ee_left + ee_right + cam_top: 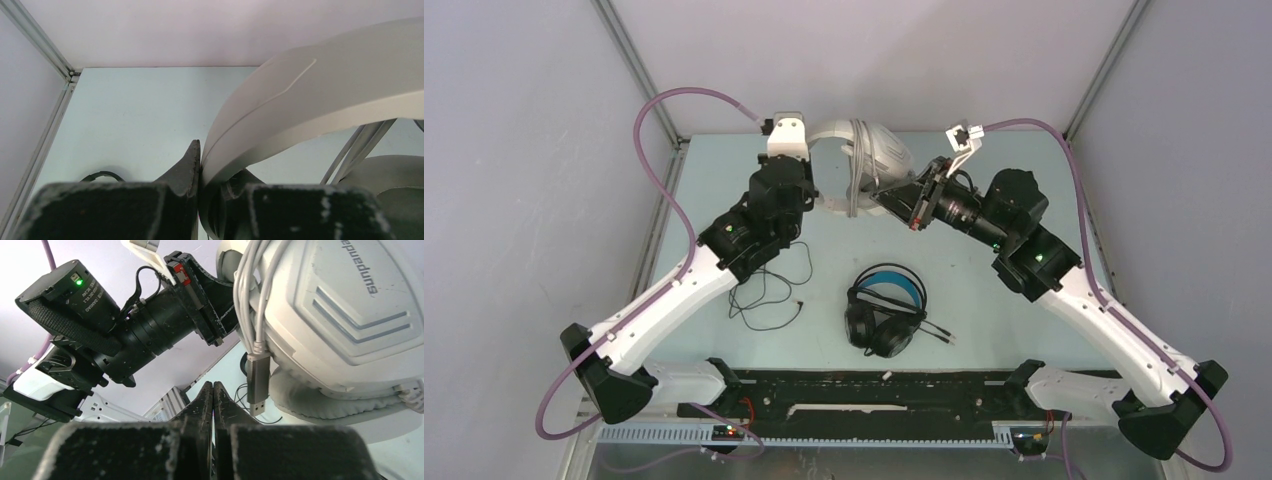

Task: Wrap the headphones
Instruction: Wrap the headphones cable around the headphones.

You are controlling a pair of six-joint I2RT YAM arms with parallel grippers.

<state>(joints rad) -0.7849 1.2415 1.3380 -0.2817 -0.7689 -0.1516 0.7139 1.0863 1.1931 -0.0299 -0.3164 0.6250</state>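
Observation:
The white-grey over-ear headphones (879, 150) are held up at the back of the table. My left gripper (816, 200) is shut on their headband (310, 100), with the band pinched between the jaws (202, 165). Their grey cord (252, 300) is wound over the ear cup (340, 315), and its USB plug (258, 385) hangs free. My right gripper (886, 197) is shut and empty (213, 387), just below the cup and beside the plug. The bulky black pair with a blue-lined headband (884, 310) lies at centre front. Only the thin black pair's cord (769, 290) and part of its headset show; the rest is hidden.
The left arm's wrist and camera (150, 325) are close to the left of the ear cup. Grey enclosure walls and frame posts (45, 50) ring the table. A black rail (874, 395) runs along the near edge between the arm bases.

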